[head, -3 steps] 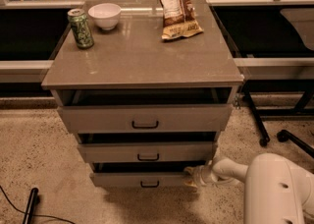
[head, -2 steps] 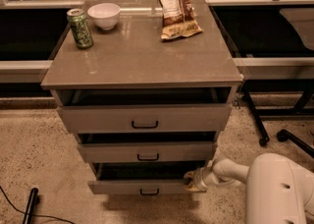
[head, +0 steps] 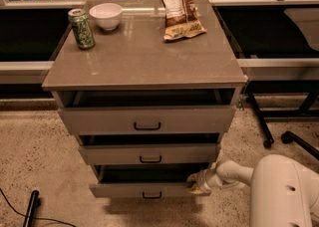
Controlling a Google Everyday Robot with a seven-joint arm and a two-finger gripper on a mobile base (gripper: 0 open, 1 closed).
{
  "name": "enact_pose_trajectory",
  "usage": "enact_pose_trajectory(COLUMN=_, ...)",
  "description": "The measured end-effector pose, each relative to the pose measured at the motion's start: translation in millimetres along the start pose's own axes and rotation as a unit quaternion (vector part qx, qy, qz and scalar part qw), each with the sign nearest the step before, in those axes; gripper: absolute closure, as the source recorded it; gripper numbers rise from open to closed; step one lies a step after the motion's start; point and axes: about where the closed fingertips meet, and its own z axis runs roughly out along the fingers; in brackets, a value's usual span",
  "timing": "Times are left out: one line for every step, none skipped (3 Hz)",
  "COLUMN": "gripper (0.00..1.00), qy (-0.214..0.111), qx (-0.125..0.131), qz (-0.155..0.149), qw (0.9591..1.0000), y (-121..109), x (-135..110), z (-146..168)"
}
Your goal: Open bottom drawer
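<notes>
While filling the middle of the frame, carries 3 drawers under a grey-brown table (head: 144, 56) top. Lower right: white arm (head: 234, 172), reaching left. Bottom centre: bottom drawer (head: 119, 189), standing out past the 2 above. Gripper (head: 197, 183) at that drawer's right front corner; partly open. On top, toward the upper frame: snack bag (head: 178, 7), bowl (head: 105, 15), can (head: 81, 28).

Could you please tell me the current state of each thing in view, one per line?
bottom drawer: partly open.
middle drawer: open a little.
top drawer: open a little.
claw: at the right end of the bottom drawer's front.
green can: upright on the cabinet top, back left.
white bowl: upright, beside the can.
snack bag: upright, back right.
</notes>
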Motion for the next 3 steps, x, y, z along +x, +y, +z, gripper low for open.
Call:
enact_pose_trajectory(gripper=0.12, qy=0.002, qx=-0.006, qz=-0.005, qw=1.0000, y=2, x=-2, z=2)
enact_pose_trajectory(gripper=0.00, qy=0.008, qx=-0.028, qz=-0.022, qw=0.9993, y=12, x=-7, z=7)
enact_pose_trajectory(gripper=0.19, qy=-0.007, qx=-0.049, qz=-0.031, qw=0.9983, y=34, x=-16, z=0)
